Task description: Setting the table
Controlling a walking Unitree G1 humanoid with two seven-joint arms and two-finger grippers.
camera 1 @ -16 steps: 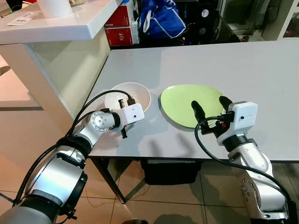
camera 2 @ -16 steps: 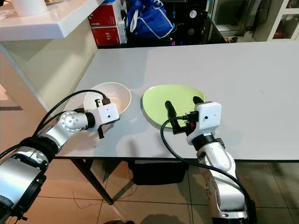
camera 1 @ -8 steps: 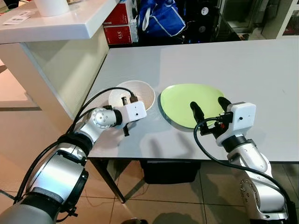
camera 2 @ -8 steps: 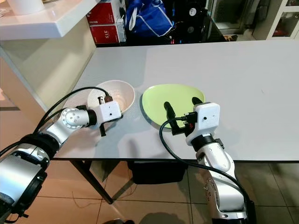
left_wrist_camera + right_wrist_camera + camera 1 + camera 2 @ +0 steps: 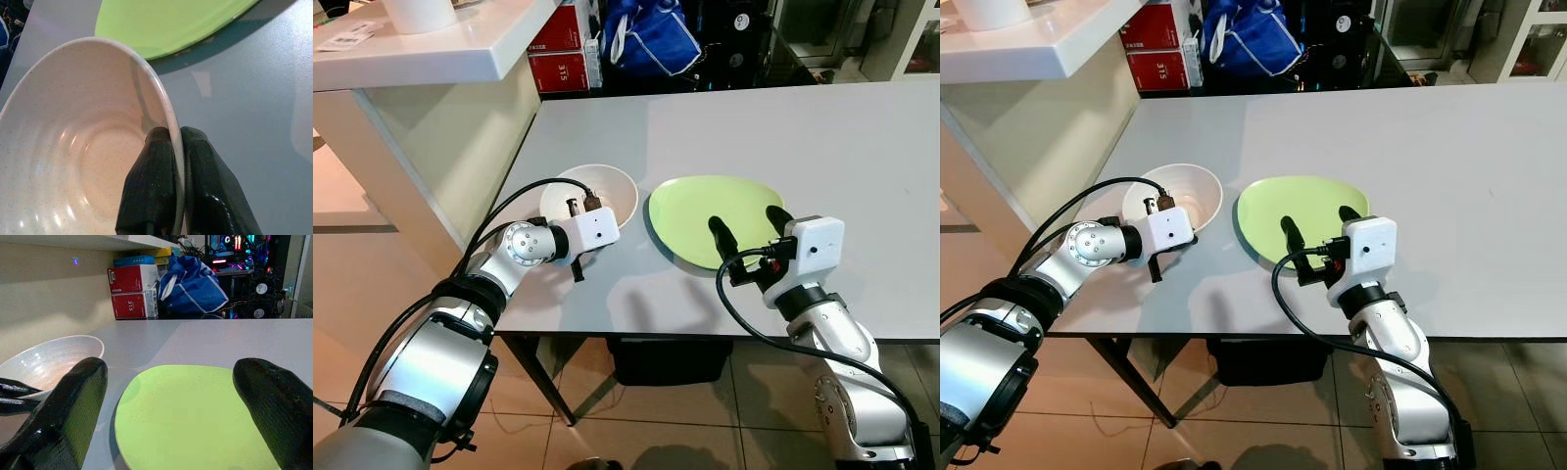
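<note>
On the grey table [image 5: 862, 147], near the middle of its left edge, sits the speckled white bowl [image 5: 607, 186], upright, just beside the pale green plate [image 5: 705, 211]; a narrow strip of tabletop shows between the two.

Left gripper [image 5: 177, 147]: clamped on the bowl's near rim, one black finger inside the wall, the other outside, rim pinched tight between them. The left wrist view confirms contact on both sides. The bowl appears to rest on the table or ride just above it; cannot tell which.

Right gripper [image 5: 744, 223]: fingers spread wide, poised over the near half of the plate, nothing between them. The right wrist view shows the plate lying flat ahead, between the two fingertips [image 5: 80, 382], with no contact evident.

Judgement on step: bowl placement is in hand, with the left arm carrying or sliding the bowl into its spot alongside the plate. The plate looks already laid.

Next move, as I judge it: settle the bowl flat, open the left fingers, and lift clear without dragging the rim or tipping it. If the plate needs shifting, the right fingers must drop to its edge and close there.

Surroundings: a white counter [image 5: 431, 59] rises at the table's left; red boxes [image 5: 566, 57] and a blue bag [image 5: 651, 39] stand beyond the far edge.
</note>
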